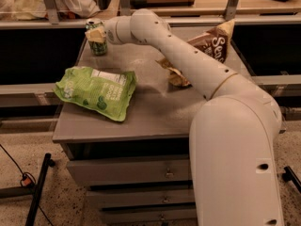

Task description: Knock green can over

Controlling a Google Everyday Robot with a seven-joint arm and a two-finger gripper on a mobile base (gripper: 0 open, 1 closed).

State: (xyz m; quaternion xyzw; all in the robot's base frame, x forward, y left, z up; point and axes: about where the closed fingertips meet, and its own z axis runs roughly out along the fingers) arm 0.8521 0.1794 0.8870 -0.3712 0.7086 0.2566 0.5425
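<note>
The green can [99, 47] stands upright at the far left corner of the grey table [150, 112], its silver top rim showing. My gripper [97, 34] is at the end of the white arm that reaches across the table from the right. It is right at the can's upper part and covers some of it. I cannot tell whether it touches the can or grips it.
A flat light-green snack bag [96, 92] lies at the front left of the table. A brown chip bag [214, 44] stands at the far right, with its crumpled yellowish end showing on the other side of the arm. A shelf rail [51, 22] runs behind the table.
</note>
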